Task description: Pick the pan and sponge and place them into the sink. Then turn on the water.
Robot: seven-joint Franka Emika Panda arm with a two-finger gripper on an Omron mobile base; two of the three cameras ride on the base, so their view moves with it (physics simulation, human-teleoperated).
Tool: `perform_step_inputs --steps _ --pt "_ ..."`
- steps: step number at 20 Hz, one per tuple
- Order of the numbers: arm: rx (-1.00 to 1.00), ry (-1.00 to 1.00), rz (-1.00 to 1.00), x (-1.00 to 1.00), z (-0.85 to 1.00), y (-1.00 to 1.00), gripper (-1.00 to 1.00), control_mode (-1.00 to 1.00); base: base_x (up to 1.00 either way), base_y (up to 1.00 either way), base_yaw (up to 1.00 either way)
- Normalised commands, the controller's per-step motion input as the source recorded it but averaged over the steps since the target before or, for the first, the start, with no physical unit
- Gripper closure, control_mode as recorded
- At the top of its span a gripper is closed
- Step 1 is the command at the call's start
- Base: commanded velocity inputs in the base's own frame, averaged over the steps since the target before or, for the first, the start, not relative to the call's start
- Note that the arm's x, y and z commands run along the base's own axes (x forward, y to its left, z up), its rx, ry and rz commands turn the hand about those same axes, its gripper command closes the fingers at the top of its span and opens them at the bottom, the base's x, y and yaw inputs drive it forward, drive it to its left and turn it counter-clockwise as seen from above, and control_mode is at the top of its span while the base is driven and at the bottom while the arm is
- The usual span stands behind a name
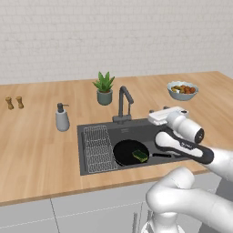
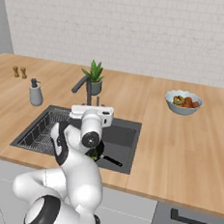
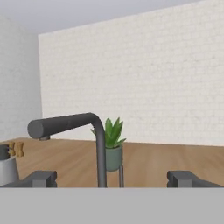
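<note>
**Pan and sponge in the basin; the faucet came next**

The round black frying pan (image 1: 129, 152) with its thin straight handle lay inside the dark grey recessed sink (image 1: 86, 150), just right of the wire rack (image 1: 98, 148). The small yellow sponge with a green top layer (image 1: 140, 156) sat in the pan, toward the handle side. Judged from that, both placing steps were done and turning on the water was the step in hand.

The two-finger gripper (image 3: 112, 179) was level with the dark gooseneck faucet (image 3: 87, 131) and pointed at it from the sink's front side; the stem rose between the two dark fingertips (image 3: 41, 178), which stood wide apart and held nothing. In the left base view the white hand hung over the sink's right end, near the faucet base (image 1: 122, 119) but apart from it.

Behind the faucet stood a potted green plant (image 1: 104, 88).

The next move would likely call for advancing toward the faucet base and pushing its lever; the lever itself was too small to make out.
</note>
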Motion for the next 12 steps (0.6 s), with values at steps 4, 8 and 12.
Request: perform_step_inputs --steps 4,8,12 --pt "0.0 0.0 0.0 0.0 -0.17 0.04 -1.0 -1.0 0.0 0.0 0.0" --pt "0.0 0.0 0.0 0.03 -0.16 0.14 -1.0 -1.0 0.0 0.0 0.0" --pt "0.0 0.0 0.04 0.24 -0.23 0.22 -1.0 -1.0 0.0 0.0 0.0"
